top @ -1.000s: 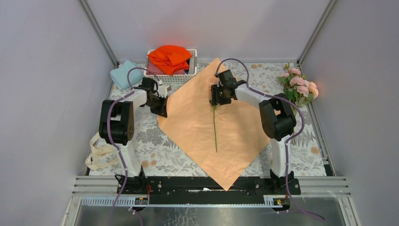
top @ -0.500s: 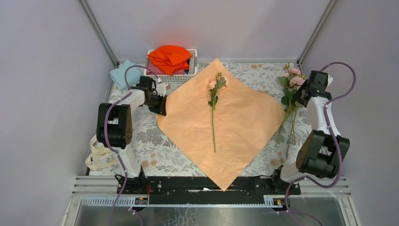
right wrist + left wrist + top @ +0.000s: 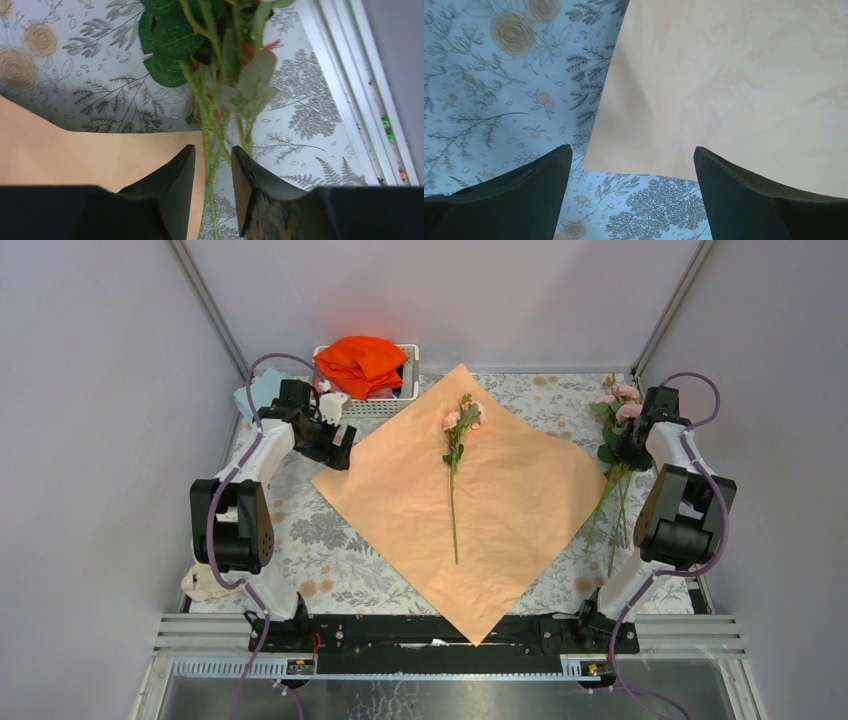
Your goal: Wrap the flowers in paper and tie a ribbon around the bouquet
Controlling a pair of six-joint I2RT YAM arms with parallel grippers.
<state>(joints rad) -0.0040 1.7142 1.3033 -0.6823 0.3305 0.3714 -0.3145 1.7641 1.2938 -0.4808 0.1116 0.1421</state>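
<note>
The paper [image 3: 500, 500] lies flat as a diamond, peach face up. One of the flowers [image 3: 455, 455] rests on it, pink bloom at the far end. The other flowers [image 3: 628, 412] lie by the right wall, stems toward me. My left gripper [image 3: 340, 448] hovers at the paper's left corner [image 3: 724, 90], jaws wide open and holding nothing. My right gripper [image 3: 625, 445] straddles the green stems [image 3: 206, 131], open, with a narrow gap on each side. The cream ribbon [image 3: 205, 575] lies looped at the near left. A bouquet is not in view.
A white basket [image 3: 412, 370] holding bright orange cloth [image 3: 360, 360] stands at the back. A light-blue folded cloth [image 3: 252, 398] sits behind my left arm. A metal rail [image 3: 345, 100] and the wall run close along the right of the stems.
My left gripper opened and let go of the paper's left corner, which now lies further left. My right gripper left one flower on the paper, swung to the right-hand flowers and narrowed around their stems.
</note>
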